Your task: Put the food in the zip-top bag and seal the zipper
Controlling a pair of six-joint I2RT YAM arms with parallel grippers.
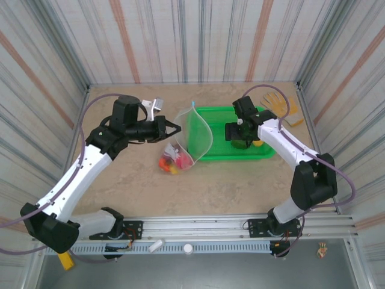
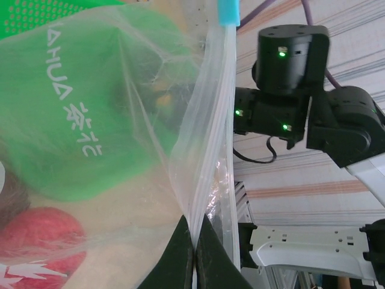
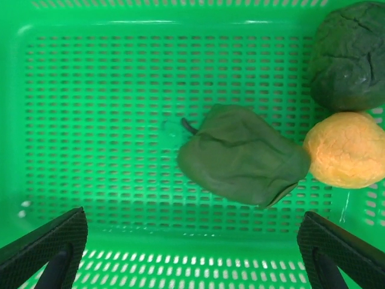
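Observation:
The clear zip-top bag (image 1: 195,135) stands upright left of the green basket, with several red, orange and yellow foods (image 1: 171,161) in its bottom. My left gripper (image 1: 174,128) is shut on the bag's mouth edge. In the left wrist view my left gripper (image 2: 194,238) pinches the zipper (image 2: 221,96), whose light-blue end piece (image 2: 228,11) is at the top; a red food (image 2: 36,235) shows through the plastic. My right gripper (image 1: 240,135) hangs open over the basket. Below the right gripper (image 3: 191,220) lie a flat dark green food (image 3: 240,153), a round dark green food (image 3: 349,54) and an orange food (image 3: 346,150).
The green mesh basket (image 1: 219,153) sits at the table's middle right, its walls (image 3: 120,18) around the right gripper. A yellow-tan glove (image 1: 280,105) lies behind it by the back right wall. Striped walls close in the table on three sides.

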